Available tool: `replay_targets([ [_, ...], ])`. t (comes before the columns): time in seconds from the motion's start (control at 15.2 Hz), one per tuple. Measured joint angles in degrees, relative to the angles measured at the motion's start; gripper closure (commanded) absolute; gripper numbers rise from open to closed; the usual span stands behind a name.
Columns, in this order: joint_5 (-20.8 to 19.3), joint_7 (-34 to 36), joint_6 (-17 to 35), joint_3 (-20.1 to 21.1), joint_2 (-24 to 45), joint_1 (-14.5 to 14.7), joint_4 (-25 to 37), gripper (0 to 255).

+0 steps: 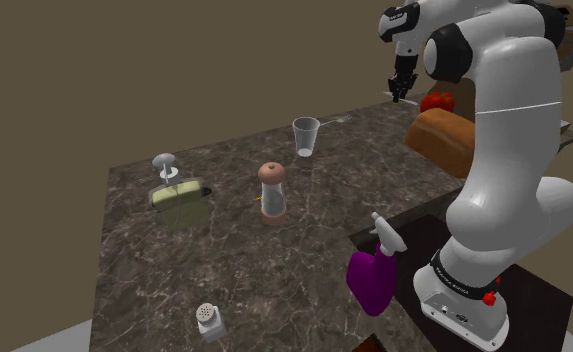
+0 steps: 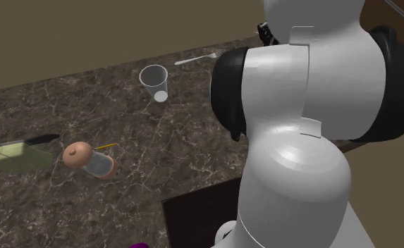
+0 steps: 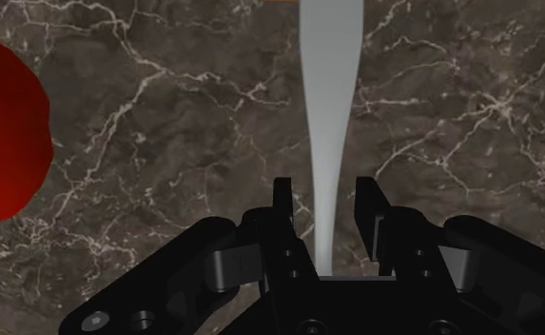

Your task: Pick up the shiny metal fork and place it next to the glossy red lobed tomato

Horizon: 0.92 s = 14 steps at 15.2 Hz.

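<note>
Fork (image 3: pixel 329 105) lay on the dark marbled counter (image 3: pixel 165 143), its handle between the parted, untouching jaws of the gripper (image 3: pixel 327 205); red tomato (image 3: pixel 4 133) lay near.

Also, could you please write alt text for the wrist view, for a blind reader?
The open black gripper straddles the handle of a grey fork, and its two fingers do not touch it. A red tomato lies close by on the dark marbled counter.

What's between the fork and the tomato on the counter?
Nothing. In the wrist view, bare dark marbled countertop runs from the fork handle to the red tomato. The end effector straddles the handle, fingers apart.
</note>
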Motion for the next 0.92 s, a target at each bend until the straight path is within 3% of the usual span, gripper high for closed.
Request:
replay_targets([
  [0.92,1.2,-0.4,9.3,0.8,2.7,0.3,-6.9,255],
])
